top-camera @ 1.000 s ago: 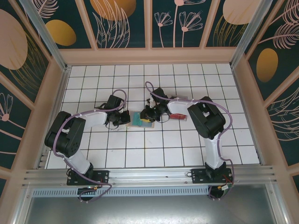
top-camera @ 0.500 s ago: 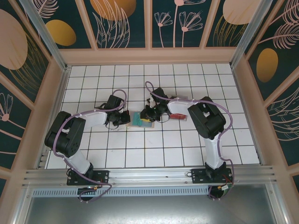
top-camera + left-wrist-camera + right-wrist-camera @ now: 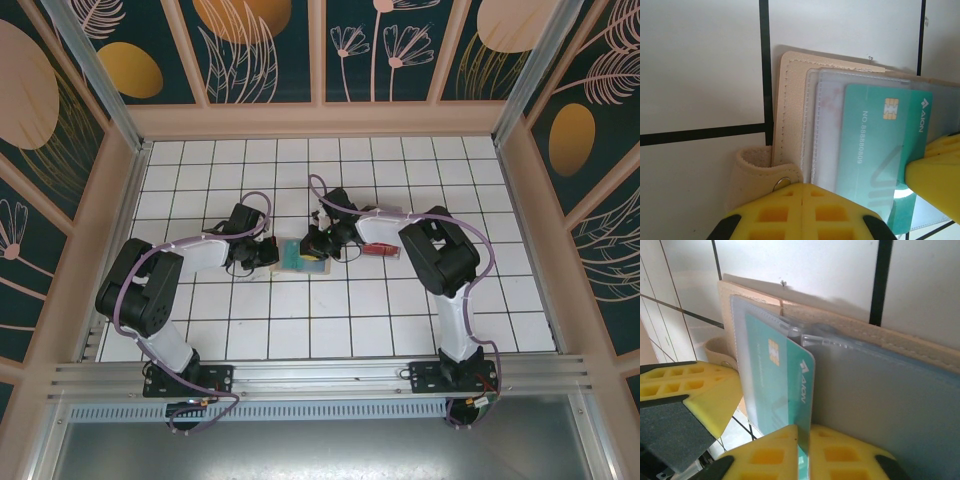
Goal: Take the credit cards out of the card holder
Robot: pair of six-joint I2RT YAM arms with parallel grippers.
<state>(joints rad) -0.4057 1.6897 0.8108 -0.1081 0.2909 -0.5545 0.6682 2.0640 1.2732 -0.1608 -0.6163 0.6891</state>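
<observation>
The tan card holder lies open on the white tiles, clear sleeves on top, its snap strap curled at the near edge. A teal credit card sticks partway out of a sleeve. My left gripper is shut, its yellow tips resting on the holder's edge beside the strap. My right gripper is shut on the teal card's edge, next to the holder's blue-grey half. From above, both grippers meet over the holder mid-table.
A red object lies on the tiles under the right forearm. Patterned walls enclose the tiled floor on three sides. The arm bases stand on the metal rail at the near edge.
The right gripper's fingers have closed onto the teal card. Both arms and the card holder stay nearly where they were.
</observation>
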